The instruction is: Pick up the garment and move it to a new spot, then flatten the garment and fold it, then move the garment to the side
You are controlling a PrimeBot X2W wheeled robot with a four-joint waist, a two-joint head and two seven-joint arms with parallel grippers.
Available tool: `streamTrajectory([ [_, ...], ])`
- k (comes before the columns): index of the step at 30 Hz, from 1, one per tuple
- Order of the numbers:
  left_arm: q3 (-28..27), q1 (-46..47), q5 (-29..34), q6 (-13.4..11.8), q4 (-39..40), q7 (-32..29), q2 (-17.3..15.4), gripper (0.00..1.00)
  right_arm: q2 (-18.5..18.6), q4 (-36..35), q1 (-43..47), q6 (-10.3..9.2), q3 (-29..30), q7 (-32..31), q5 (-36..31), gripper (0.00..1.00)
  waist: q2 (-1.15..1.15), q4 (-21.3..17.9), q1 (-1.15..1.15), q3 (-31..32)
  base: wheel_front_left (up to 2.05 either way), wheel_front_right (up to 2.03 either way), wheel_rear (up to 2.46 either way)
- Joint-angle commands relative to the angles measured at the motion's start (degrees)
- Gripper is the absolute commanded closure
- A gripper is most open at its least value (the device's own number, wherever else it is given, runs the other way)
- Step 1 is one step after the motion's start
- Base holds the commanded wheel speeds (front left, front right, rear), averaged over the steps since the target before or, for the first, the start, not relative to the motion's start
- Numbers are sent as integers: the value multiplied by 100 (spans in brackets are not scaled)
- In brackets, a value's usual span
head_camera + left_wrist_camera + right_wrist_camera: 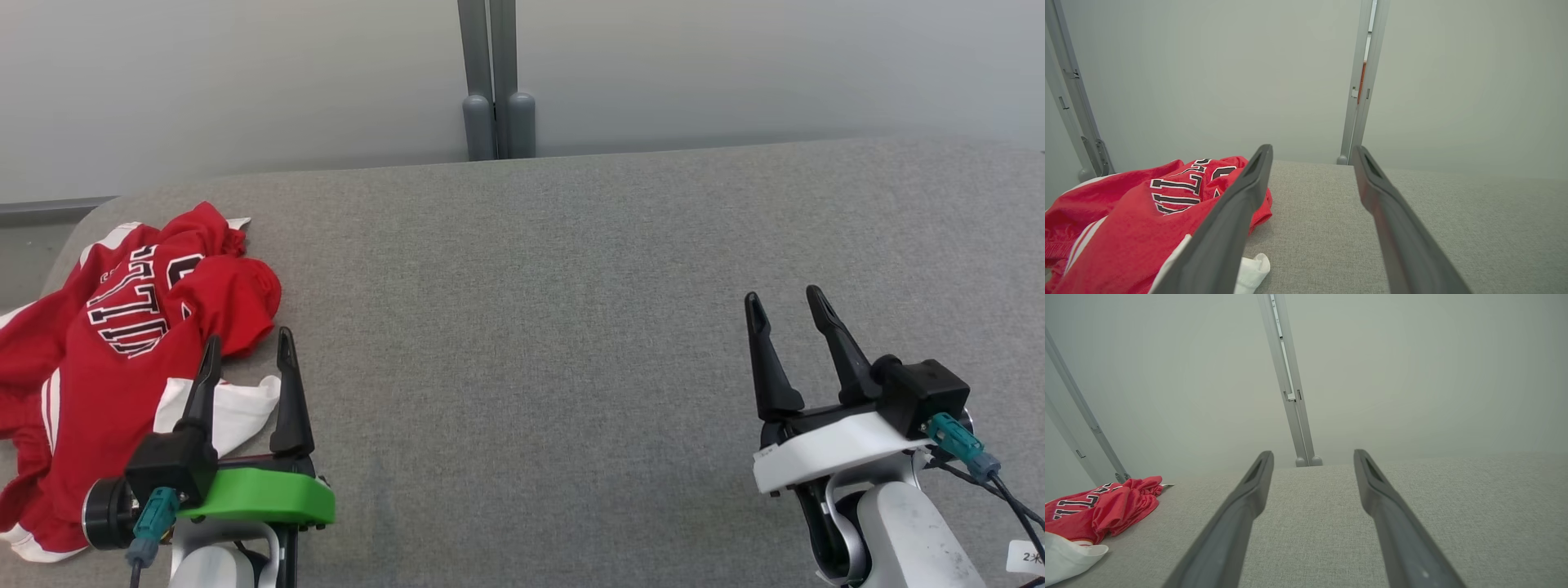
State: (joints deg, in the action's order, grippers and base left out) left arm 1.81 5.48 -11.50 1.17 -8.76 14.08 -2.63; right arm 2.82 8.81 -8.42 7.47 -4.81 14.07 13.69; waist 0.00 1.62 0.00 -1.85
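The garment (122,343) is a red jersey with white trim and black-and-white lettering, lying crumpled at the left end of the grey fabric surface (531,327). It also lies at the lower left in the left wrist view (1135,212) and at the far left in the right wrist view (1098,506). My left gripper (245,347) stands open at the lower left, its fingers over the garment's right edge and a white flap, with nothing between them. My right gripper (788,304) is open at the lower right, far from the garment, over bare fabric.
A pale wall runs behind the surface, with a grey vertical post (496,82) at its middle. The surface's rounded left corner (73,237) lies just beyond the garment. Bare grey fabric stretches from the garment to the right edge.
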Motion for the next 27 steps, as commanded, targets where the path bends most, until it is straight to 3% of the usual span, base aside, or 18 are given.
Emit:
streamTrajectory([
  [1, 2, 101, 103, -24, 26, 46, -42, 0, 13, -48, -56, 4, -21, 48, -116, 0, 0, 1, 0, -6, 0, 0, 0],
  [9, 38, 105, 377, -40, 39, 133, -43, 0, 14, -71, -82, 4, -64, 129, -335, 0, 0, 17, 0, -38, 0, 0, 0],
  [27, 21, 106, 242, 0, 11, 116, -42, 0, 13, -20, -104, 4, -84, 117, -216, 0, 0, 13, 0, -79, 0, 0, 0],
])
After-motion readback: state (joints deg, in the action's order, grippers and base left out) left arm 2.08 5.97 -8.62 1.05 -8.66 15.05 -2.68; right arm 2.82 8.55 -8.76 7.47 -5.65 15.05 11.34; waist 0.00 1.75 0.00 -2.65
